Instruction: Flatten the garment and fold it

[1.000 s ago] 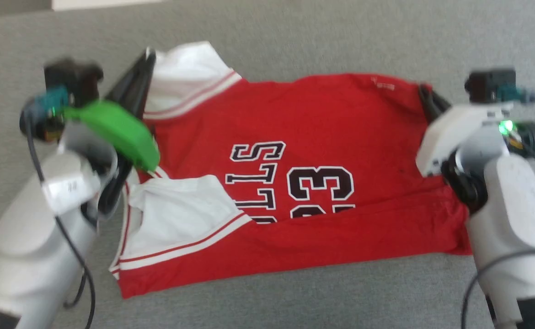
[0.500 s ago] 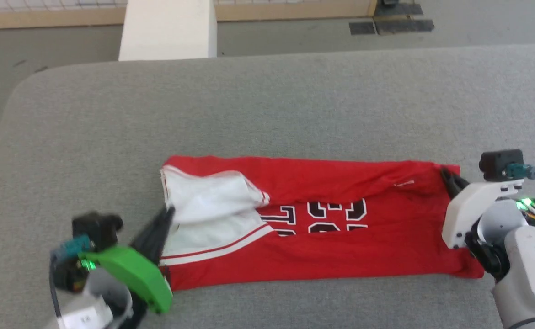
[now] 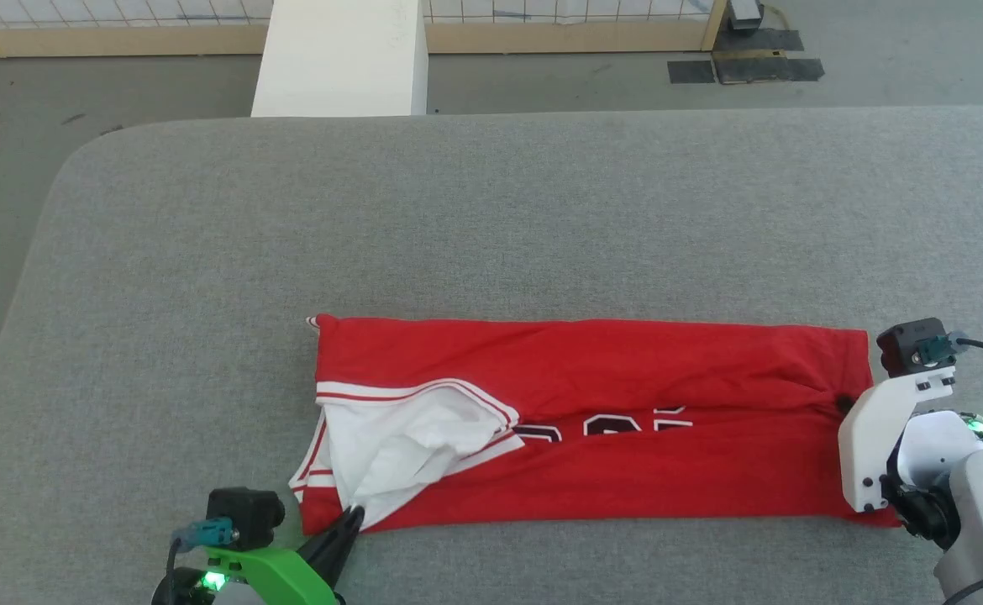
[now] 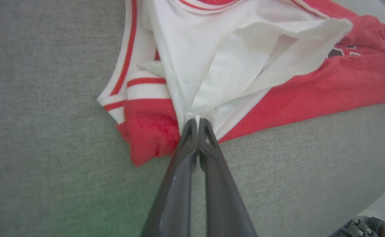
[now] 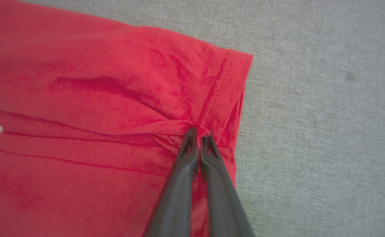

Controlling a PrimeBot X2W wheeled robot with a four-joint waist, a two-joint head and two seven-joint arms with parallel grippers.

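Both pairs of jaws are pressed shut on cloth. The left jaws, dark fingers (image 4: 179,171) tip to tip, pinch a fold of the white sleeve (image 4: 232,65) at the shirt's near left corner. The right jaws, fingers (image 5: 179,177) likewise closed, grip a bunched pleat of red cloth beside the stitched hem (image 5: 217,89) at the shirt's right end. Between them the shirt (image 3: 626,370) lies on the grey desk (image 3: 491,218) as a long red band running left to right. It is doubled over lengthwise, so only the tops of the black-and-white lettering (image 3: 605,427) peek out along the fold. The sleeve is crumpled, with red-and-white trim along its edges. Beyond the desk's far edge are a white pillar (image 3: 340,59) and a grey floor (image 3: 122,84).
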